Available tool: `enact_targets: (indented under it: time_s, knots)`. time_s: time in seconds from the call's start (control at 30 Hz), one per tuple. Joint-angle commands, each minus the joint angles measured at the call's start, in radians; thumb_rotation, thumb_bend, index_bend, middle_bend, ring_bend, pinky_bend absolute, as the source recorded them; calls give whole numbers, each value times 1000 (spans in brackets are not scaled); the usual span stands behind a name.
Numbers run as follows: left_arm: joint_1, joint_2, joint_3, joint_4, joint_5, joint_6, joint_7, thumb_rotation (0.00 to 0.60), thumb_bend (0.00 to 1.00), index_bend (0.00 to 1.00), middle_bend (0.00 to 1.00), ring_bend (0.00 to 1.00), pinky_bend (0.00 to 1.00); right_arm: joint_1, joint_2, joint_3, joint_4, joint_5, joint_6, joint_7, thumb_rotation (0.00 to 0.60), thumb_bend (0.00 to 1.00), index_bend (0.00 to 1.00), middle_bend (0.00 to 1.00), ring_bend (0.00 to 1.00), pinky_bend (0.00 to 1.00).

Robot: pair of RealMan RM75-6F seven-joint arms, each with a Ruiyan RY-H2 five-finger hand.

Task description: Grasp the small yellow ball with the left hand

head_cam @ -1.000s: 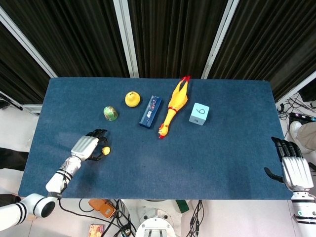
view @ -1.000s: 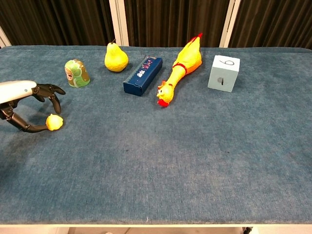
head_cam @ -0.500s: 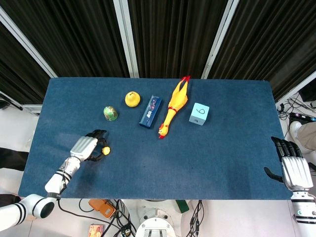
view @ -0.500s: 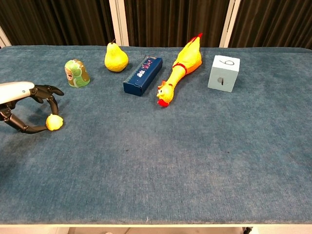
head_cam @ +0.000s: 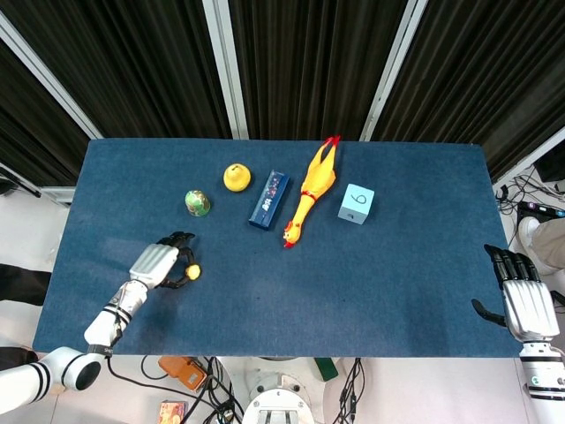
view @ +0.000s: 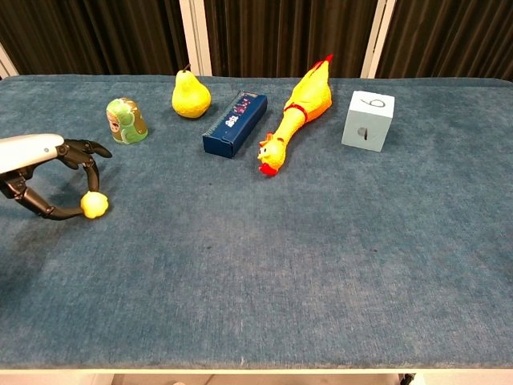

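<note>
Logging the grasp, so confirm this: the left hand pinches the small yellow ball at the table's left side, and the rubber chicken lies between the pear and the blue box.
One detail is wrong. In the chest view the rubber chicken lies between the blue box and the grey cube, not beside the pear. The left hand does pinch the small yellow ball at the table's left side.

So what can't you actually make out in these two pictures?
- Right hand: head view only; outside the chest view's frame.
- Left hand: chest view's left edge cuts off its wrist.
- Small yellow ball: resting or lifted, unclear.
- Blue box: label print too small.
</note>
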Motion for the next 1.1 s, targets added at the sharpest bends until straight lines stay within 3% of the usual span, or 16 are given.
enact_targets:
  time_s: [0.03,0.33,0.7,0.83,0.97,1.1]
  knots:
    - [0,8,-3,-9,0,4,-3,600,309,528,130,59,182,0,0,0,0,0,0,1,600,317,125,175,160,142]
    - [-8,130,-44,-143,-15,41,46,600,342,533,132,60,182,0,1,-3,-1,-5,1,3,600,317,127,175,160,142]
    - [-20,491,-159,-545,-105,88,172,600,339,533,133,60,182,-3,0,-5,0,-10,8,2,600,318,127,175,160,142]
    - [-15,580,-175,-661,-90,47,33,600,336,533,132,61,182,-4,-1,-5,0,-11,9,1,600,318,127,175,160,142]
    - [-5,665,-187,-698,20,23,-169,600,334,533,132,61,182,-4,0,-4,-1,-9,8,3,600,318,127,175,160,142]
    - [1,703,-188,-709,67,43,-207,600,329,533,132,60,182,-3,-2,-5,-1,-10,8,1,600,318,127,175,160,142]
